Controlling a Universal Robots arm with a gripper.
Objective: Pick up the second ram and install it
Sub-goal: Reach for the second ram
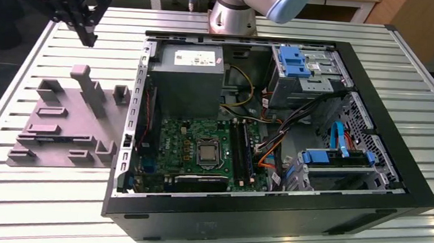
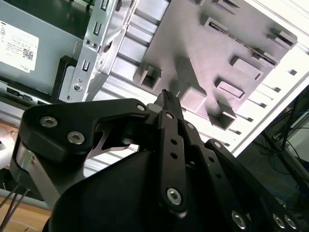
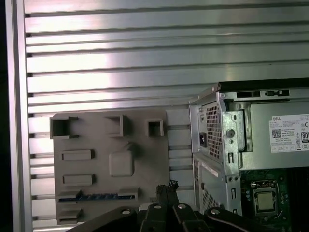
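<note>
- Fingers (image 1: 89, 34) hang in the air, high over the tabletop (image 1: 46, 201), pointing down and touching nothing.
- Tips sit narrow, pressed together or very nearly so, with nothing held between them; both wrist views show this (image 3: 166, 189) (image 2: 166, 104).
- Below the fingers lies a grey moulded tray (image 1: 74, 124) with raised blocks and pockets, flat on the ribbed metal tabletop.
- The memory stick (image 3: 89, 197) rests in a long slot of that tray, seen in the first wrist view as a thin blue-green strip standing on edge along the slot.
- It sits lower than the fingertips and off to the side away from the computer case, well apart from them.
- On the other side of the fingers stands the open computer case (image 1: 272, 215), just beside the tray, its side panel off.
- Inside the case, farther from the fingers than the tray, are the green motherboard (image 1: 186, 136) with its square processor (image 1: 207, 153) and the long black slots (image 1: 239, 151) next to it.
- A grey power supply (image 1: 186, 69) fills the case corner nearest the fingers.
- Blue plastic brackets (image 1: 292, 61) sit in the drive bays at the far side of the case, well away from the fingers.
</note>
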